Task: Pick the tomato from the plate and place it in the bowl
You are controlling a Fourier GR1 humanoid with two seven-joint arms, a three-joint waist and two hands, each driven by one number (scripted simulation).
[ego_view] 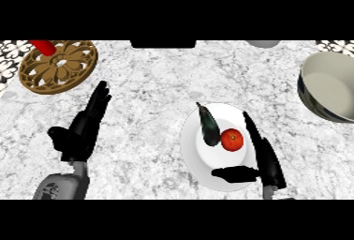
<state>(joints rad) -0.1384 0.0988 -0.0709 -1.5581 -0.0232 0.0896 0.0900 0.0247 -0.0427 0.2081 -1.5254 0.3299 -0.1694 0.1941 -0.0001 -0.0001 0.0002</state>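
Marble counter (152, 89) under white plate (197, 154), tomato (232, 140), bowl (332, 84).

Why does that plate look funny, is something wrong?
Nothing is spilled or broken. The white plate only looks taller than wide. The tomato and a dark vegetable lie on it.

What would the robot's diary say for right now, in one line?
tomato: on plate | right hand: open beside tomato | left hand: resting | bowl: waiting
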